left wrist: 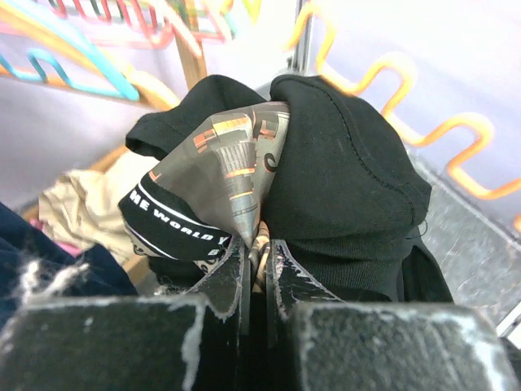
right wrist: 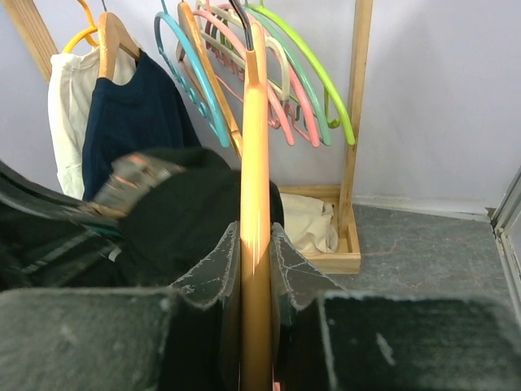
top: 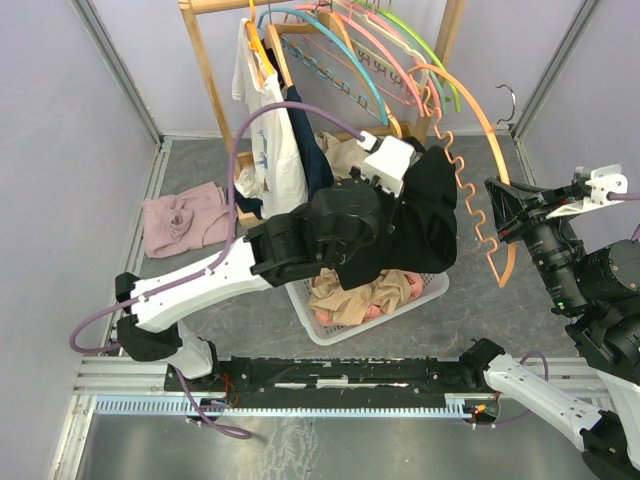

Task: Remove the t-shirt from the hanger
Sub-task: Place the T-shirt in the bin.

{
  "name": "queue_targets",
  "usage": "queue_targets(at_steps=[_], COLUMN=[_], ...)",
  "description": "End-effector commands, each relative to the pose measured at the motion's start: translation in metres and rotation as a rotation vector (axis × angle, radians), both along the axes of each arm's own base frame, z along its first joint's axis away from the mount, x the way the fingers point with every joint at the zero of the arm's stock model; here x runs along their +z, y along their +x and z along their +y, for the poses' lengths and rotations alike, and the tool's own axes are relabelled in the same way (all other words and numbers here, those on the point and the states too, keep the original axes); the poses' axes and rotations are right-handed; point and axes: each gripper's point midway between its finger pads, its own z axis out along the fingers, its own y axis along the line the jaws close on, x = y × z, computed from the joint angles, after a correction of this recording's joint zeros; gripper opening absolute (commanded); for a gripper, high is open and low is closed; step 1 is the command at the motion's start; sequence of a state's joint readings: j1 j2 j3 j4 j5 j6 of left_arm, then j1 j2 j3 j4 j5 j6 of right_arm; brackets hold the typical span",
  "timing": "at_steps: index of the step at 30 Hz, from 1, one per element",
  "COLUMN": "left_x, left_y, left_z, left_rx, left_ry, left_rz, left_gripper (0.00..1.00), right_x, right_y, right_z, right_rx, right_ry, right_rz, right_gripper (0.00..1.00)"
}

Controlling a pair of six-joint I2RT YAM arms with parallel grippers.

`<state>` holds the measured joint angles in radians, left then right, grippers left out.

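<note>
T-shirt (left wrist: pixel 342 179) fold in left hand (left wrist: pixel 259 269), beside orange hanger (right wrist: pixel 254 163)

Rack (top: pixel 205 70) is at 12 o'clock, at the back of my cell. Hanging shirts (top: pixel 268 135) are at its left end, spare hangers (right wrist: pixel 203 81) to their right on the same rail. Laundry basket (top: pixel 330 328) sits centre, in front of the rack, with a clothes pile (top: pixel 350 295) in it. T-shirt (top: pixel 430 215) hangs over the basket's 1 o'clock side. Hanger (right wrist: pixel 254 147) is at the t-shirt's 3 o'clock, just beside it, with its bar between the fingers of my right gripper (right wrist: pixel 254 244). My left gripper (left wrist: pixel 259 252) has t-shirt fabric between its fingers, and its arm runs back toward 8 o'clock. A crumpled garment (top: pixel 185 218) lies on the floor at the basket's 9 o'clock, well apart.
</note>
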<state>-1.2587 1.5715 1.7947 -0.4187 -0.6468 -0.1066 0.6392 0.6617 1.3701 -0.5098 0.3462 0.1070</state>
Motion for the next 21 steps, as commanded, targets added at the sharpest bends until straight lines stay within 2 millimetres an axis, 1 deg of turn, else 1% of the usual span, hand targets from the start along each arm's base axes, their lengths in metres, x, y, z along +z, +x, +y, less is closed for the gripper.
queue_targets(at_steps=[1,3,6,9,12,13,16,21], left_x=[0.079,0.095,0.112,0.122,0.12,0.116,0.094,0.045], left_y=[-0.017,-0.023,-0.031,-0.041,-0.043,-0.043,-0.042,-0.041], left_z=[0.027,0.032,0.036,0.037,0.037,0.037,0.034,0.03], left_rx=[0.015,0.021,0.001,-0.026,-0.02,-0.016,0.0,0.024], left_ry=[-0.061,-0.069,-0.093,-0.116,-0.112,-0.105,-0.071,-0.05], left_rz=[-0.139,-0.165,-0.174,-0.178,-0.175,-0.168,-0.139,-0.076], left_gripper=[0.03,0.03,0.03,0.03,0.03,0.03,0.03,0.03], right_x=[0.02,0.021,0.023,0.023,0.024,0.024,0.025,0.028], right_y=[-0.004,-0.004,-0.005,-0.005,-0.005,-0.006,-0.006,-0.007], right_z=[-0.007,-0.008,-0.009,-0.01,-0.011,-0.011,-0.012,-0.013], right_rx=[-0.017,-0.021,-0.024,-0.028,-0.031,-0.033,-0.038,-0.036], right_ry=[0.049,0.049,0.052,0.053,0.053,0.056,0.057,0.062], right_rz=[-0.06,-0.061,-0.065,-0.067,-0.069,-0.069,-0.072,-0.082], right_gripper=[0.01,0.01,0.01,0.01,0.01,0.01,0.01,0.01])
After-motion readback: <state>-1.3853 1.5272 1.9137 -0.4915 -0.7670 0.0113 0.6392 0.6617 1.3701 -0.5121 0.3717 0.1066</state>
